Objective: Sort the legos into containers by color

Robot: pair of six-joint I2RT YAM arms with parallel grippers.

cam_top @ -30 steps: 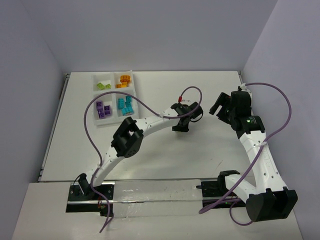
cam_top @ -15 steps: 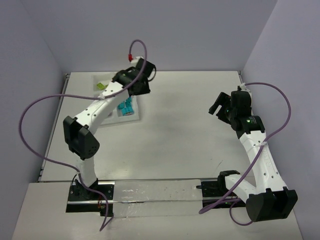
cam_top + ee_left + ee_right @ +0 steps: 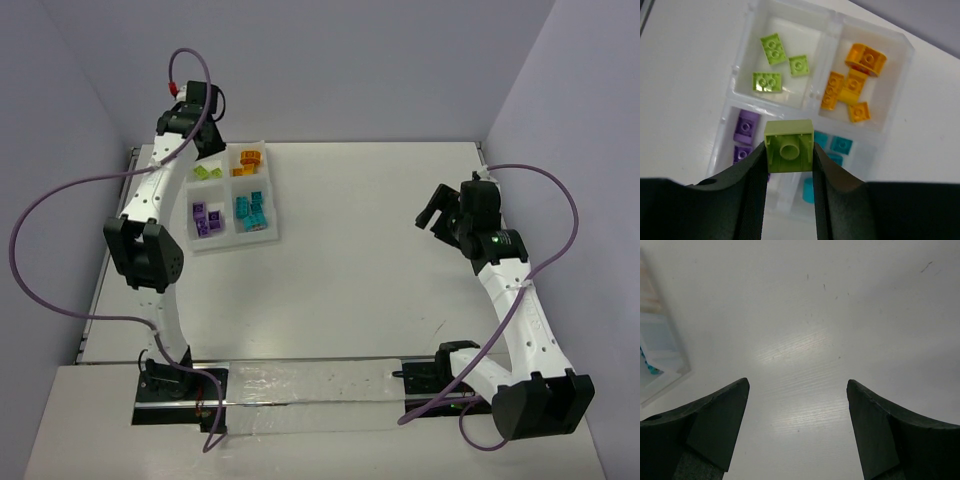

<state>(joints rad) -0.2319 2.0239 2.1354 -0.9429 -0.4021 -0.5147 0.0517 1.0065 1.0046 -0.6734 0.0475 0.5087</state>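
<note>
— Left arm (image 3: 150, 200) has swung off the table's middle within the last second. Its left gripper (image 3: 789, 156) now hangs over the far-left end of the tray (image 3: 816, 85), fingers clamped on a lime green brick (image 3: 788, 135) whose hollow underside faces the wrist camera.
— And what lies in the tray?
— Four compartments. Far-left has three lime bricks (image 3: 772, 48), lying apart. Far-right has orange bricks (image 3: 852, 85), some touching. Near-left has purple bricks (image 3: 745, 131). Near-right has teal bricks (image 3: 840, 144), partly hidden behind the fingers. How high the held brick is above them I cannot tell.
— Room to move?
— The tray sits close to the table's (image 3: 360, 280) far and left edges, with walls just beyond. Rightward the white surface lies open as far as the right gripper (image 3: 797, 390), which hangs with jaws spread wide, holding nothing, well apart from the tray.
— Anything in the way?
— A purple cable (image 3: 65, 190) loops wide to the arm's left, past the table's edge.
</note>
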